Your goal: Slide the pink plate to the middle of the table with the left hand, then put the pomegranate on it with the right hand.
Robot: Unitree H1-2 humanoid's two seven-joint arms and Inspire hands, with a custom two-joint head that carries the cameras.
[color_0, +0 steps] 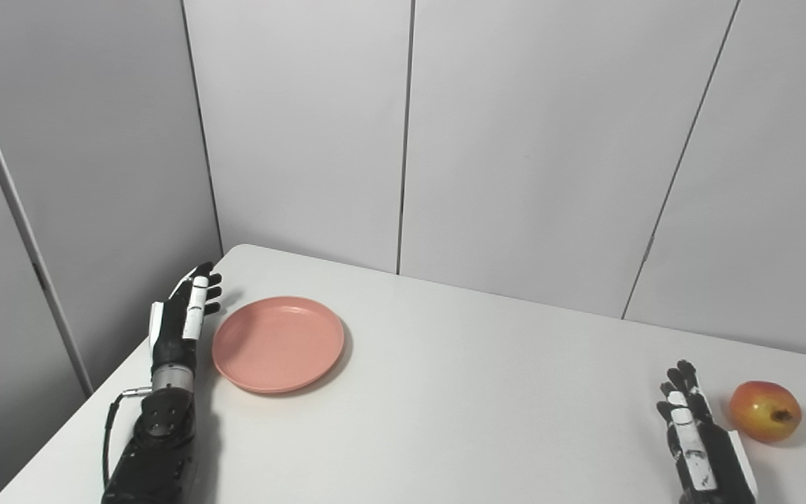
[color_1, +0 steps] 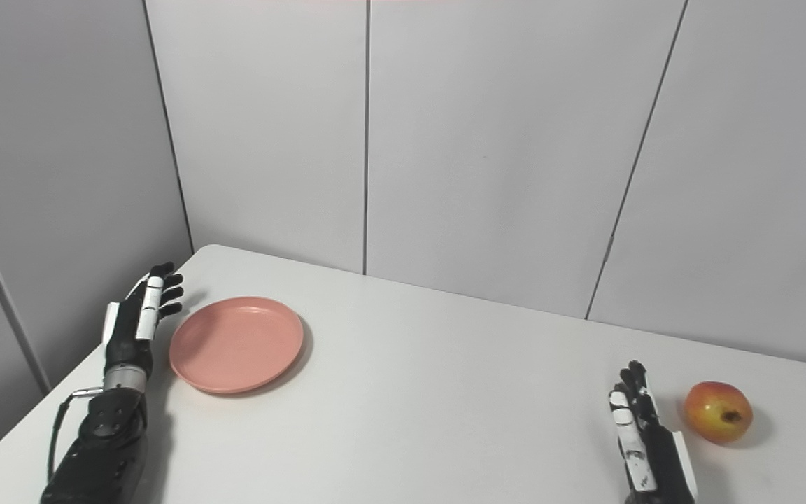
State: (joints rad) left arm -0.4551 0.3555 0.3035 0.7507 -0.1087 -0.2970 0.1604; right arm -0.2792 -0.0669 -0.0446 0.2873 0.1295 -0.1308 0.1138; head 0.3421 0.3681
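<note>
Right hand point(color_0: 697, 441) is idling open, empty, just left of pomegranate point(color_0: 765, 411). Left hand point(color_0: 182, 315) is sitting flat-open beside plate point(color_0: 278, 343) at far left. Plate looks light, slick: push rim. Fruit is round, probably rolls: cup it.

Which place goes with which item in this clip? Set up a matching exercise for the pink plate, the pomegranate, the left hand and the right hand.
Items:
1. pink plate
2. pomegranate
3. left hand
4. right hand

Places:
A. far right of the table, just right of a hand
B. left part of the table, not yet at the middle
C. open, beside the plate's left rim
D. open, just left of the fruit, apart from it

Pairs: 1-B, 2-A, 3-C, 4-D
</note>
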